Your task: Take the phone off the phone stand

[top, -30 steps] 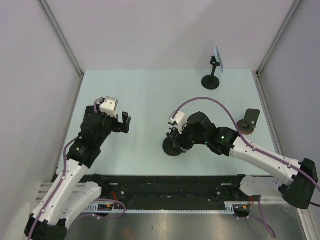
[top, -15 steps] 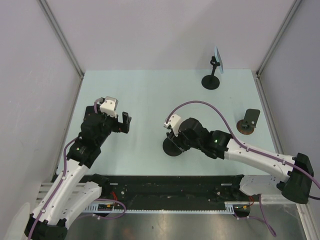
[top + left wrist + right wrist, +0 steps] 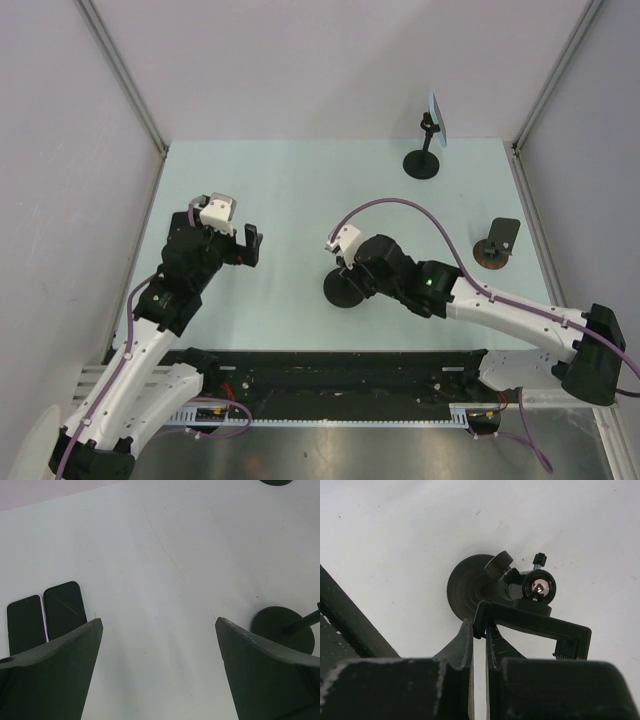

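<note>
Now: my right end effector (image 3: 479, 630) is clamped on the phone stand (image 3: 512, 592) at its cradle edge. My left end effector (image 3: 159, 630) is spread apart. Two phones (image 3: 64, 609) lie flat on the counter (image 3: 165, 555), side by side, near my left finger.

Pale green surface (image 3: 300, 190), three stands spread across it.
The right gripper (image 3: 348, 274) sits on a black round-based stand (image 3: 335, 293) near the middle (jaws hidden from above); the left gripper (image 3: 250, 245) hovers well apart. At the far edge a phone stand (image 3: 422, 163) carries a light-blue phone (image 3: 436, 118); a smaller stand (image 3: 497, 245) sits by the right edge.
</note>
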Tool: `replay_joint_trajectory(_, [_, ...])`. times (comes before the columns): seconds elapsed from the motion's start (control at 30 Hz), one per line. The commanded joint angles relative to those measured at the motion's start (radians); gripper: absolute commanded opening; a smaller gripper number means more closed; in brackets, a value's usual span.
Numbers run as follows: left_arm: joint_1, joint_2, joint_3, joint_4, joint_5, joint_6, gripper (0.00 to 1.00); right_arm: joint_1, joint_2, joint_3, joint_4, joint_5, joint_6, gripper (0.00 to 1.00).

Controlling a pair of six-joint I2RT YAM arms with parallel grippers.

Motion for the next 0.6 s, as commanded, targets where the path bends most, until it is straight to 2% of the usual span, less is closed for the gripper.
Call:
replay_joint_trajectory(0.0, [-0.005, -0.011, -0.004, 0.036, 0.011, 0.044, 1.00, -0.031, -0.023, 0.032, 0.059, -0.108, 0.123, 0.00])
replay_joint_trajectory(0.1, [-0.005, -0.011, -0.004, 0.036, 0.014, 0.042, 1.00, -0.050, -0.039, 0.032, 0.081, -0.132, 0.165, 0.00])
replay_joint_trajectory(0.27, [-0.005, -0.019, -0.005, 0.036, 0.015, 0.044, 1.00, -0.077, -0.071, 0.032, 0.087, -0.014, 0.168, 0.00])
replay_joint_trajectory(0.57, [-0.005, -0.025, -0.005, 0.036, 0.021, 0.039, 1.00, -0.277, -0.169, 0.043, 0.078, 0.199, 0.085, 0.00])
